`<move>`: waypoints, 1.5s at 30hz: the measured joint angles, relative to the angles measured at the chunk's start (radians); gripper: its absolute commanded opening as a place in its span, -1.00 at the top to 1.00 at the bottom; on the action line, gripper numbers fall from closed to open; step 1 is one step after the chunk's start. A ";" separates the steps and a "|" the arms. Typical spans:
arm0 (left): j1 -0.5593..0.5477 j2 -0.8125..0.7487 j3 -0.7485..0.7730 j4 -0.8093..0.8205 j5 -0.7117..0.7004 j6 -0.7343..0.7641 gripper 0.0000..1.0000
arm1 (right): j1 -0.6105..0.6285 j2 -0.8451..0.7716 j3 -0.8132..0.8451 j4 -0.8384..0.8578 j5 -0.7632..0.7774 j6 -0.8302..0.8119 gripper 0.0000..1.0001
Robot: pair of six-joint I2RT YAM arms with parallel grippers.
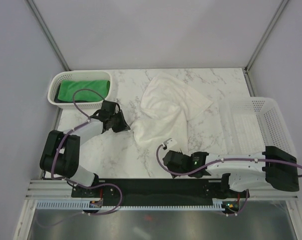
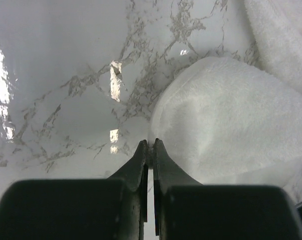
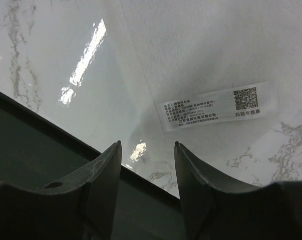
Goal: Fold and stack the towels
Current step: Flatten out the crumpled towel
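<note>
Left gripper [image 2: 148, 146]: jaws pressed together at the white towel's [image 2: 226, 120] edge; a pinch cannot be discerned.
Right gripper [image 3: 146, 150]: jaws held apart, low over the table's [image 3: 35, 55] near edge, by the towel's label [image 3: 211, 107].
Room: bare table is seen left of the towel.
Green towel [image 1: 83, 89]: laid in a basket [image 1: 56, 85].

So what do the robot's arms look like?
Both arms are black and white. The left arm and right arm each carry a looping purple cable. The left tool and right tool have two black pointed fingers each. A green light glows on the right arm.
</note>
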 measured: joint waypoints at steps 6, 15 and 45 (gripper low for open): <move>0.000 -0.036 -0.068 -0.017 -0.001 -0.029 0.95 | 0.059 0.096 -0.002 0.000 0.056 0.040 -0.07; -0.001 -0.163 -0.142 -0.036 -0.013 -0.059 0.95 | 0.059 0.105 -0.013 -0.015 0.124 0.137 0.16; -0.080 -0.150 0.238 -0.278 0.314 0.872 -0.12 | -0.799 -0.114 0.275 -0.087 -0.309 -0.138 1.00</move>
